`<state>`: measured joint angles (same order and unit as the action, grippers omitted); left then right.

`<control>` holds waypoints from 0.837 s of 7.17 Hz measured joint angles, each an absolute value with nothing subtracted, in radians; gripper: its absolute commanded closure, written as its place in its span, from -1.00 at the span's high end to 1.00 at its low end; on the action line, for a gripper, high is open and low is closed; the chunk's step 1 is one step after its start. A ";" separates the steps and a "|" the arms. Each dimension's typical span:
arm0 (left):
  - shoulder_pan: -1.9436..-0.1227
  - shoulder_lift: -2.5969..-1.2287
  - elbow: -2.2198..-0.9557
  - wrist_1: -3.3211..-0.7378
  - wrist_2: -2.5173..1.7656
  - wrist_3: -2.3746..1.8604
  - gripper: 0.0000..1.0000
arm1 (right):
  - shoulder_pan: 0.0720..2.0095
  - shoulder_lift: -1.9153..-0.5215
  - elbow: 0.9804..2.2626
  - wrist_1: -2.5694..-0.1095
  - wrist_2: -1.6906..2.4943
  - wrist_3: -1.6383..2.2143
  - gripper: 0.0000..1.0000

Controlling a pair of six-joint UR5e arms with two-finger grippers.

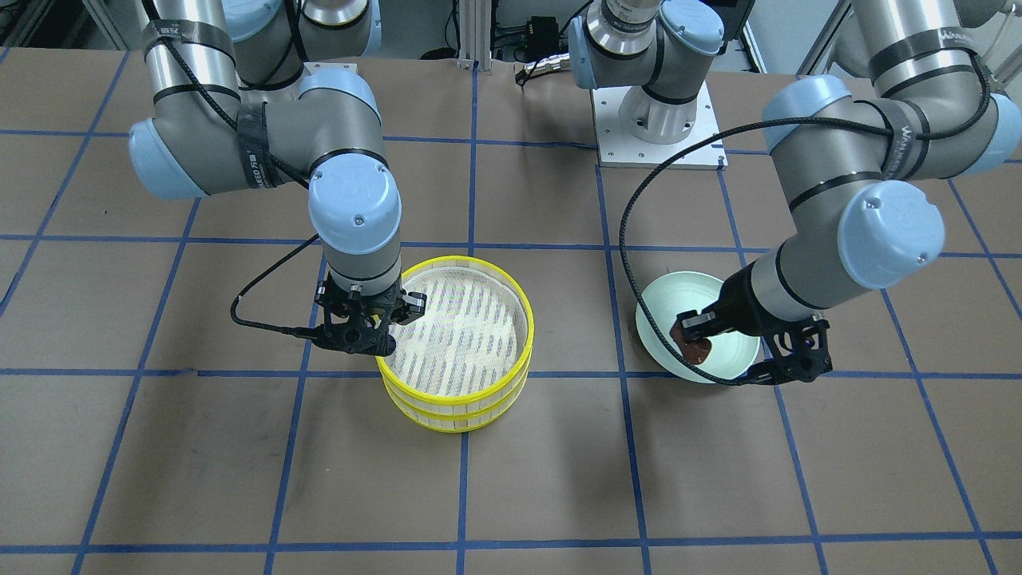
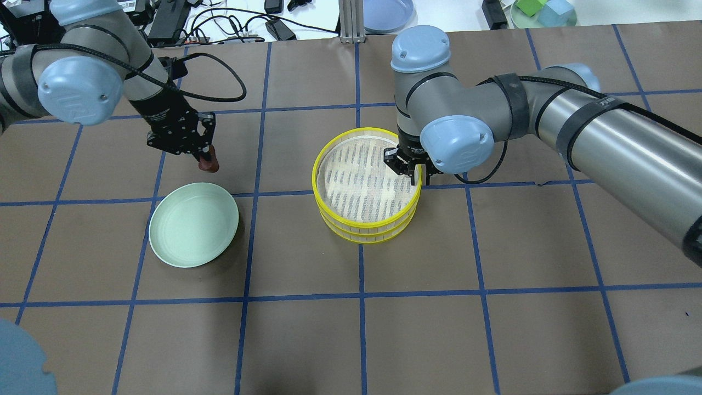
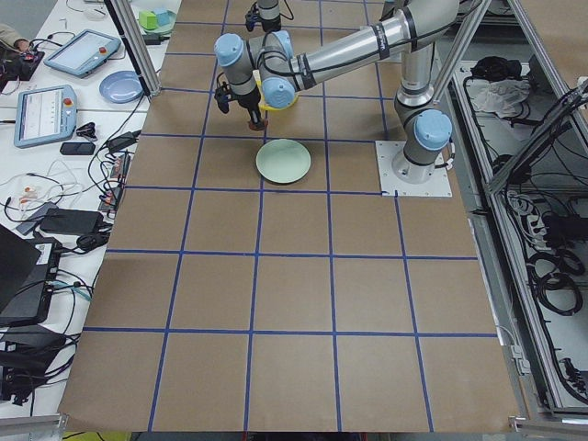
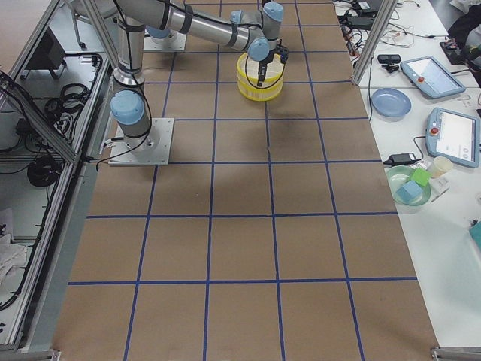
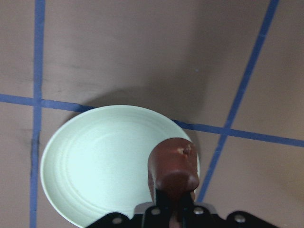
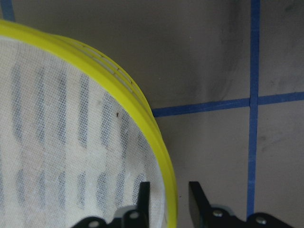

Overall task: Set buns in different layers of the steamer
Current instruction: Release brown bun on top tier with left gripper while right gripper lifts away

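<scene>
— Where is the dark reddish-brown bun [image 5: 173, 164]?

— In the left gripper [image 2: 205, 156], whose fingers are closed on its upper part. It hangs clear of the brown paper-covered worktop [image 2: 493, 329], over the rim of the pale green round plate [image 2: 192, 225], toward the worktop's left edge. The plate itself is bare.

— And the steamer?

— It is stacked near the middle of the worktop. The round upper steamer tray [image 6: 156, 142], yellow-rimmed with a white mesh floor, sits on the matching lower steamer tray [image 1: 451, 419]. Nothing lies on the upper floor. The pale cream-yellow bun shows in no view, and I cannot tell whether it lies in the covered lower tray.

— What about the right gripper [image 6: 168, 199]?

— It is parted and holds nothing. One finger is inside the upper tray's yellow rim and one outside, on the side of the stack facing the worktop's right edge. The wrist view shows a gap at the outer finger.

— So what does the coming move turn on?

— From the held bun, the stack lies sideways toward the right edge. The left arm carries the bun, so I judge it must cross toward the centre. It should come down on the near side of the stack, away from the rim the right gripper straddles. The bun is a round lump, so no long axis needs aligning.
</scene>
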<state>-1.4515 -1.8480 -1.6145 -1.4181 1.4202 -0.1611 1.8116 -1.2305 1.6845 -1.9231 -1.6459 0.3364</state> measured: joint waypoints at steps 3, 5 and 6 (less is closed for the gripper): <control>-1.595 -1.835 -1.614 -1.383 1.208 -0.447 -1.00 | 1.773 -1.376 1.588 -1.791 -1.632 0.288 1.00; -1.675 -1.859 -1.627 -1.337 1.045 -0.574 -0.54 | 1.743 -1.464 1.479 -1.608 -1.609 0.256 1.00; -1.712 -1.867 -1.635 -1.307 0.991 -0.611 0.61 | 1.740 -1.495 1.454 -1.564 -1.602 0.244 1.00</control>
